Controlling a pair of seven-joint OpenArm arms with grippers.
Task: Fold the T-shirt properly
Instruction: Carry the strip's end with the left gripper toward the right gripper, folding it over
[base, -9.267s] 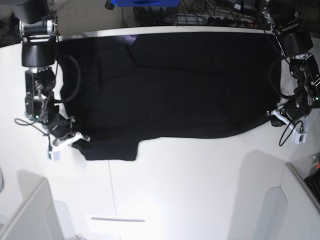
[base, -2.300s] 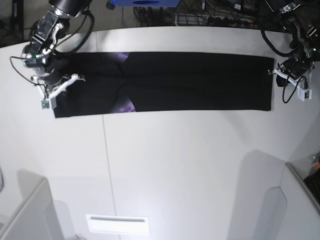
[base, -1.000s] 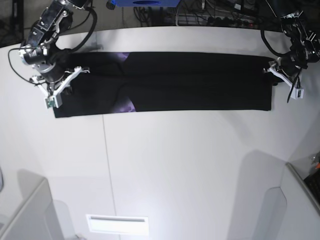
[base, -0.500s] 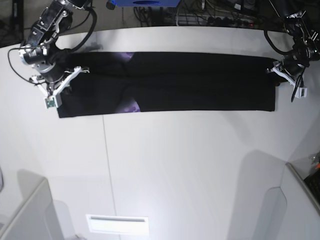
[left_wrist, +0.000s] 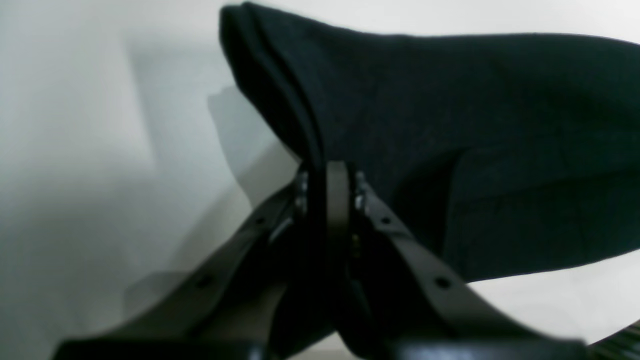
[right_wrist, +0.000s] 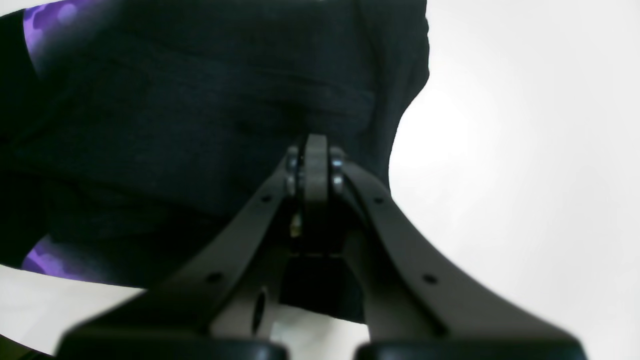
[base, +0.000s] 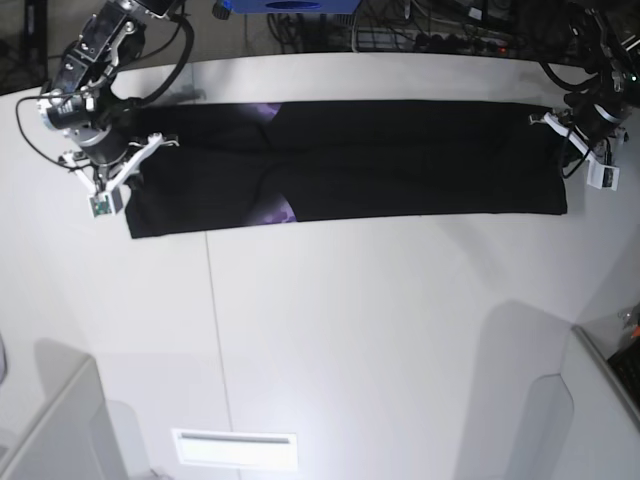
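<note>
— Colour of the T-shirt (base: 400, 160)?
— Plain black all over, apart from a mottled purple print (base: 283, 210) showing near the folds.
— Same purple in the right wrist view?
— Yes, blotchy violet patches (right_wrist: 47, 17) at the cloth's edges.
— And the tabletop (base: 380, 330)?
— White, unpatterned.
— End effectors?
— Left end effector (left_wrist: 327, 185) dark grey, right end effector (right_wrist: 315, 170) likewise; white brackets in the base view.

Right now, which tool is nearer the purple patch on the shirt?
Right. The right tool is over the T-shirt end nearest the purple patch; the left tool grips the far end.
</note>
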